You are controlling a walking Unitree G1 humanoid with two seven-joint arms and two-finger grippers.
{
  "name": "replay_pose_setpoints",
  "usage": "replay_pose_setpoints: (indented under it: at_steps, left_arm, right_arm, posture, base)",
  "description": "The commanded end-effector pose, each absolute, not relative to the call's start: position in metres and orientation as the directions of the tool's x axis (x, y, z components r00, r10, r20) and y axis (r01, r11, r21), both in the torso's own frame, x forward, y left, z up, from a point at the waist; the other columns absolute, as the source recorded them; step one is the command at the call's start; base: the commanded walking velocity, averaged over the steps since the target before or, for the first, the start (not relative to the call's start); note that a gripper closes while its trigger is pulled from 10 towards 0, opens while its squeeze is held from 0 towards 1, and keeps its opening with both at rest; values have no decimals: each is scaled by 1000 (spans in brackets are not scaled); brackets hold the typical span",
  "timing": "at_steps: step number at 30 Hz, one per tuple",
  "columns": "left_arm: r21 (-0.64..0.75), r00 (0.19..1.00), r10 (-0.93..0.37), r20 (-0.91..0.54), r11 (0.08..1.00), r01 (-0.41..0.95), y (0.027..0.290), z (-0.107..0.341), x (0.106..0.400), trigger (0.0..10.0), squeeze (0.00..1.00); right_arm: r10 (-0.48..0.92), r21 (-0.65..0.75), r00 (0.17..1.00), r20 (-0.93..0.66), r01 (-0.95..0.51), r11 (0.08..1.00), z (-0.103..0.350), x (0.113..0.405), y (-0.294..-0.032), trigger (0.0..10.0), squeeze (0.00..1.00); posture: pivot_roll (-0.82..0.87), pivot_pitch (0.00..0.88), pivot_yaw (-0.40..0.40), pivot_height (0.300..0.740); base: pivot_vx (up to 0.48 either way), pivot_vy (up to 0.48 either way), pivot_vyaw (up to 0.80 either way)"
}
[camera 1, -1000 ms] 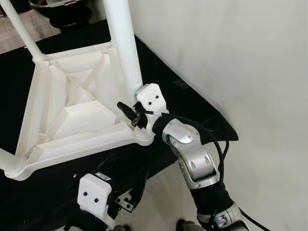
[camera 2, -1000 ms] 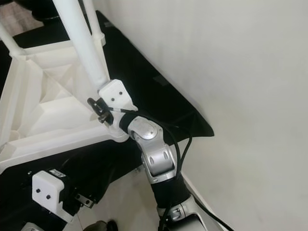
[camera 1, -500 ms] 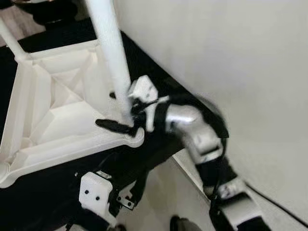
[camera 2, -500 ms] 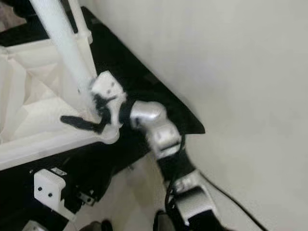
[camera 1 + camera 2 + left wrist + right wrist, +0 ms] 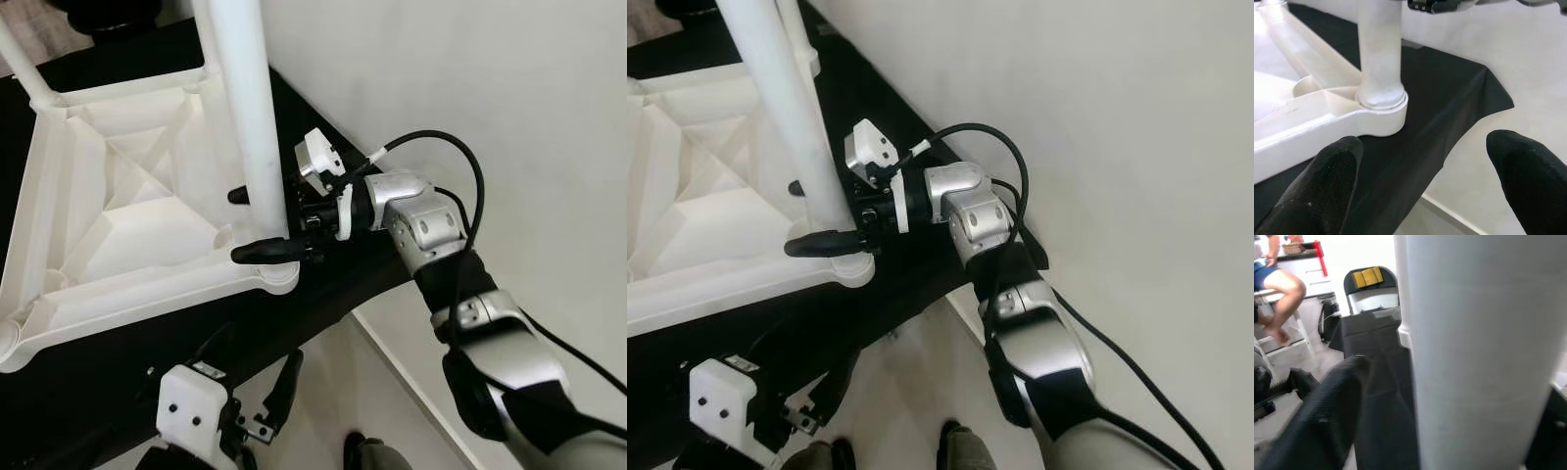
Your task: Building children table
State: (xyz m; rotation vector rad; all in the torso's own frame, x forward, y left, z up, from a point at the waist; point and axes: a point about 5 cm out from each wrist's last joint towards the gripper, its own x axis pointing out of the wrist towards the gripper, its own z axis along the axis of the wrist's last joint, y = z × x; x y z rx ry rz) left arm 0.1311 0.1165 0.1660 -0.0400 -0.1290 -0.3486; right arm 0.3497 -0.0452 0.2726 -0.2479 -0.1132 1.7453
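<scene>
The white plastic children's table (image 5: 127, 196) lies upside down on a black cloth (image 5: 323, 284). One round white leg (image 5: 250, 117) stands in its near right corner socket (image 5: 1382, 105). My right gripper (image 5: 251, 223) reaches in from the right, open, and straddles that leg just above the socket. One black finger (image 5: 265, 253) is in front of the leg and the other behind it. In the right wrist view the leg (image 5: 1469, 352) stands close, with a gap beside the finger (image 5: 1327, 406). My left gripper (image 5: 1422, 147) hangs open, low in front of the corner, holding nothing.
A white wall (image 5: 470, 88) runs close along the right of the cloth. More legs (image 5: 24, 59) rise at the table's far corners. Pale floor (image 5: 333, 392) lies below the cloth's edge. Across the room stand a folding chair (image 5: 1370, 286) and a seated person (image 5: 1278, 289).
My right arm has swung out to the right and turned. Its fingers, already apart a second ago, are still on either side of the leg. The camera shifted slightly.
</scene>
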Motion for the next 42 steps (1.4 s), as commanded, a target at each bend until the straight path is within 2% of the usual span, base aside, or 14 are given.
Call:
replay_pose_setpoints:
  at_steps: [1, 13, 15, 19, 20, 21, 23, 24, 25, 26, 28, 31, 41, 42]
  left_arm:
    - [-8, 933, -340, 122, 939, 343, 116, 166, 128, 10000, 0]
    - [-13, 934, -343, 103, 938, 346, 116, 167, 120, 10000, 0]
    - [-14, 934, -344, 101, 938, 347, 116, 167, 120, 10000, 0]
    - [-17, 933, -345, 101, 937, 348, 115, 166, 120, 10000, 0]
    - [-19, 933, -344, 105, 938, 347, 114, 166, 121, 10000, 0]
    - [-19, 933, -344, 105, 938, 347, 114, 166, 121, 10000, 0]
    - [-20, 933, -343, 109, 938, 347, 113, 165, 122, 10000, 0]
    - [-20, 933, -343, 109, 938, 347, 113, 165, 122, 10000, 0]
    - [-19, 932, -344, 113, 937, 348, 114, 165, 124, 10000, 0]
    - [-19, 932, -344, 113, 937, 348, 114, 165, 124, 10000, 0]
    - [-19, 927, -355, 122, 933, 360, 114, 166, 128, 10000, 0]
    - [-19, 923, -363, 128, 929, 369, 114, 165, 132, 10000, 0]
    - [-6, 928, -345, 143, 937, 349, 116, 162, 142, 10000, 0]
    - [-1, 930, -337, 146, 940, 341, 117, 162, 143, 10000, 0]
  right_arm:
    - [965, -217, -236, -114, -942, -256, 271, 347, -42, 0, 0]
    - [954, -210, -267, -134, -933, -291, 274, 353, -46, 0, 0]
    - [957, -214, -257, -132, -936, -281, 274, 354, -47, 0, 0]
    - [981, -253, -148, -126, -951, -176, 272, 361, -54, 0, 0]
    - [994, -240, 82, -69, -969, 63, 262, 369, -62, 0, 0]
    - [994, -240, 82, -69, -969, 63, 262, 369, -62, 0, 0]
    - [933, -163, 359, -32, -923, 350, 238, 368, -67, 0, 0]
    - [933, -163, 359, -32, -923, 350, 238, 368, -67, 0, 0]
    - [778, -129, 625, -63, -778, 614, 210, 358, -63, 0, 0]
    - [778, -129, 625, -63, -778, 614, 210, 358, -63, 0, 0]
    - [605, -151, 792, -88, -611, 777, 177, 306, -51, 0, 0]
    - [601, -126, 795, -83, -607, 785, 172, 285, -41, 0, 0]
    - [704, -138, 710, -21, -700, 701, 189, 306, -18, 0, 0]
    - [728, -124, 686, -22, -724, 679, 193, 304, -14, 10000, 0]
  posture:
    - [129, 307, -21, 740]
    - [133, 315, -9, 740]
    - [131, 312, -11, 740]
    - [121, 305, -18, 740]
    - [101, 297, -35, 740]
    - [101, 297, -35, 740]
    - [88, 292, -40, 740]
    - [88, 292, -40, 740]
    - [74, 293, -33, 740]
    - [74, 293, -33, 740]
    - [62, 289, -27, 740]
    - [60, 283, -26, 740]
    - [57, 238, -38, 740]
    - [57, 238, -39, 740]
  base:
    - [0, 0, 0]
    - [0, 0, 0]
    - [0, 0, 0]
    - [0, 0, 0]
    - [0, 0, 0]
    - [0, 0, 0]
    - [0, 0, 0]
    - [0, 0, 0]
    - [0, 0, 0]
    - [0, 0, 0]
    - [0, 0, 0]
    - [0, 0, 0]
    - [0, 0, 0]
    - [0, 0, 0]
